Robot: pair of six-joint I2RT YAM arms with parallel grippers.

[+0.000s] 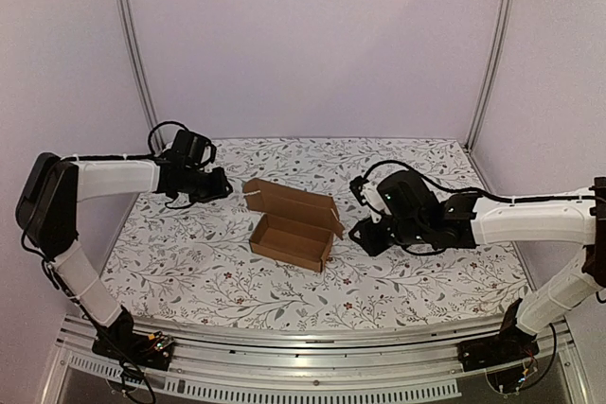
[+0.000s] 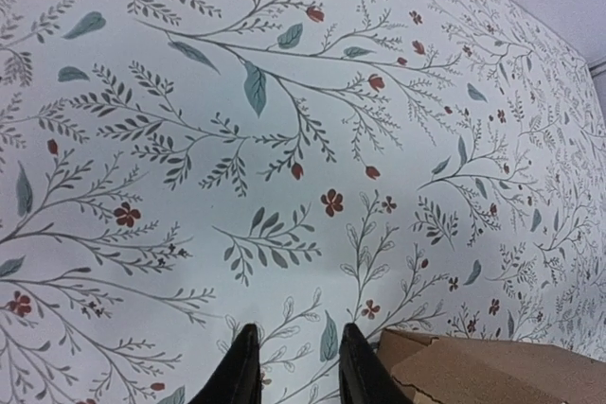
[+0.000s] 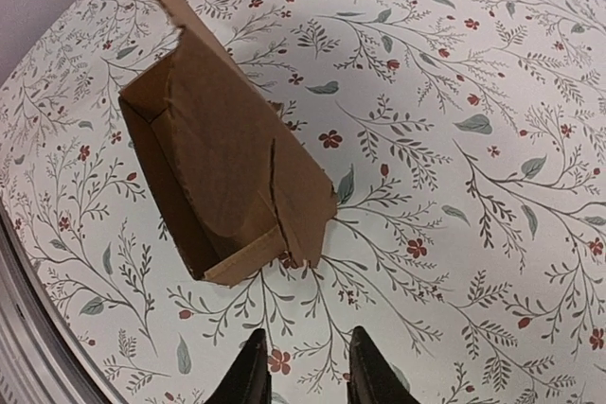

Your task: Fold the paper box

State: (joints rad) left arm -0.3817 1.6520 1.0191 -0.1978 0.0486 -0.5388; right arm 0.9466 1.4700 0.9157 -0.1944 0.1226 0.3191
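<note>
1. The paper box (image 1: 289,241) is found near the middle of the floral counter (image 1: 189,272), resting on its base between the two arms.
2. The tray part of the box is judged to be done. Its walls are seen standing on all sides, as far as the views show, and nothing is seen inside it.
3. The right pincer (image 1: 365,234) is held just to the right of the box and apart from it. In the right wrist view its fingers (image 3: 251,371) are seen a little apart with only counter between them, so nothing is gripped.
4. Along the far side of the tray, the lid panel (image 1: 289,201) is seen raised and leaning back, with its end flaps not tucked in. Lowering the lid and tucking its flaps is judged to be what is left.
5. The left pincer (image 1: 220,186) is held by the lid's left end, its fingers slightly apart with nothing between them. Whether the cardboard is touched cannot be told.
</note>
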